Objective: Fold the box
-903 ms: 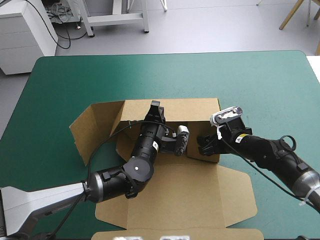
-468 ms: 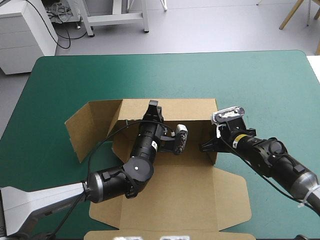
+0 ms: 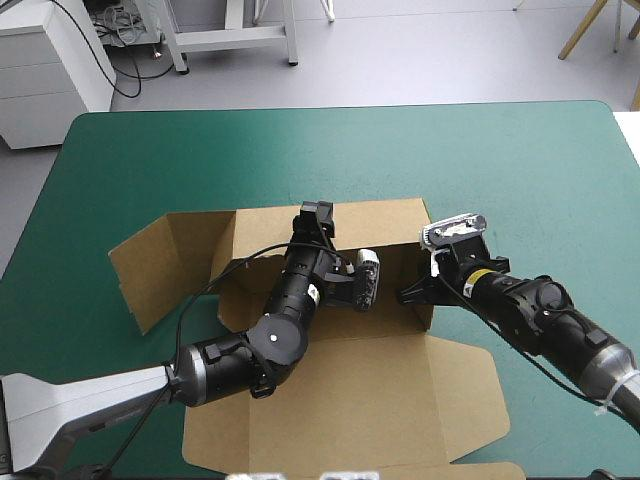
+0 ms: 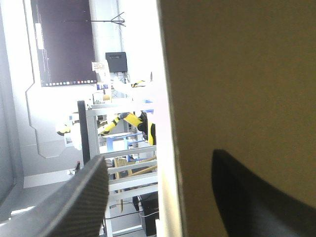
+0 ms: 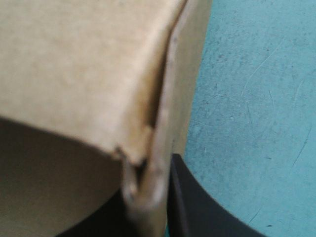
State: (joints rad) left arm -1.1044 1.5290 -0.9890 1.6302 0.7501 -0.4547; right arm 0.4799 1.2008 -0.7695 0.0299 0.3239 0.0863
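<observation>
Since the earlier frame the flap [image 3: 165, 265] at the box's [image 3: 350, 390] left end had swung farther outward and lay lower, and the whole sheet had slid a little leftward under the arms. The back wall [image 3: 385, 222] stood upright, and the broad lid panel lay flat on the near side of the box. The box itself rested on the table [image 3: 500, 160], half formed: one long wall up, the left end open, the right end partly raised. The left hand [image 3: 317, 214] sat at the top of the back wall, left of its middle. In its wrist view the fingers stood well apart with the wall's edge running between them, so it straddled the board rather than pinching it. The right hand [image 3: 410, 293] was at the box's right end, all but closed on a doubled edge of board [image 5: 148, 182] at the corner there. By my reading, the flap falling away meant the left end had come undone, or had not yet been tucked. That corner would likely need raising again before the walls could lock, while the right hand's grip kept the other end in shape.
</observation>
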